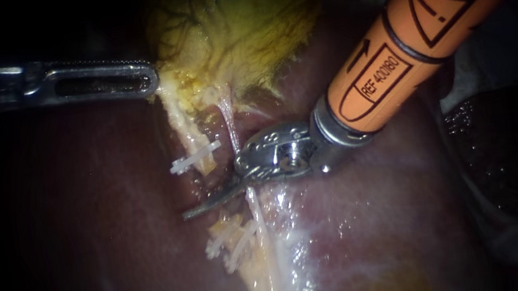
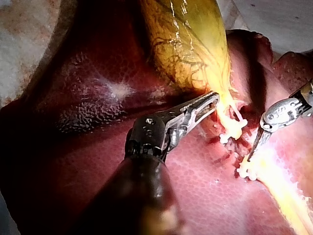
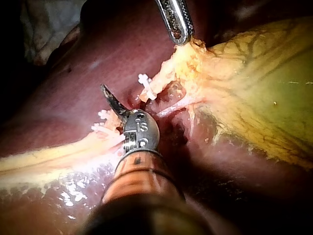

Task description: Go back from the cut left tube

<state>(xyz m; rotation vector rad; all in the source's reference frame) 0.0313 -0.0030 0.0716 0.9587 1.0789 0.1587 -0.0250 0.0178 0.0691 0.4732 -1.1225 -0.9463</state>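
Observation:
The yellow-green gallbladder (image 1: 235,27) lies on the dark red liver (image 1: 81,225). My left instrument (image 1: 154,82) has its slotted jaws shut on the gallbladder's yellow lower edge (image 1: 165,92). The left tube is parted: its upper stump carries one white clip (image 1: 195,158), and its lower stump carries several clips (image 1: 228,238). My right instrument (image 1: 189,213), on an orange shaft, has its thin curved blades lying together in the gap between the two stumps, holding nothing. The pink right tube (image 1: 227,119) runs unbroken just beside its wrist. In the right wrist view the blades (image 3: 105,90) point past the lower clips (image 3: 100,122).
A pale fatty band (image 1: 268,279) runs down from the lower clips across the wet, glistening liver. White cloth (image 2: 274,19) lies beyond the gallbladder in the left wrist view. A darker lobe (image 1: 496,146) sits under the orange shaft.

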